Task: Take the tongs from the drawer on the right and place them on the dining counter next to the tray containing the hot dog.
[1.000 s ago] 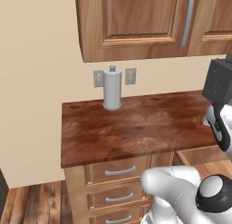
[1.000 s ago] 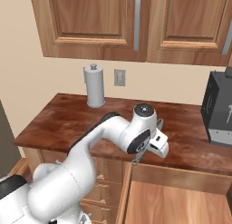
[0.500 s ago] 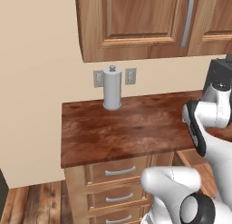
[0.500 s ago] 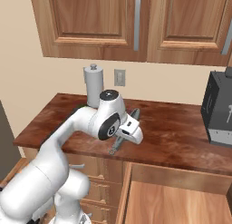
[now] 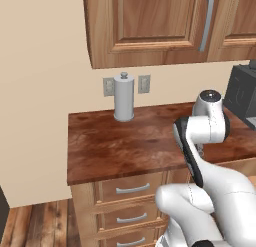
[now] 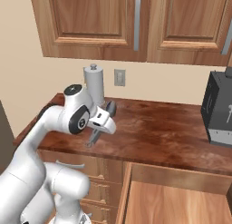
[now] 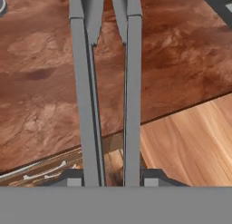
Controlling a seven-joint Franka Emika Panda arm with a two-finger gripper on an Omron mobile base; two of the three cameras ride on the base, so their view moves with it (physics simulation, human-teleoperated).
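tongs [image 7: 108, 82] clamped in claw [image 7: 108, 177] above worktop [image 6: 154, 128], drawer [image 6: 176, 196] open

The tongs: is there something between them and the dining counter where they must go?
The gripper is shut on the tongs, held above the narrow worktop beside the open drawer. The paper towel roll stands behind the arm. The dining counter is out of frame, so the path cannot be judged.

The tongs [image 7: 108, 82] run off the hand view's top edge, their tips unseen; the drawer [image 6: 176, 196] is cut by the right base view's bottom edge.
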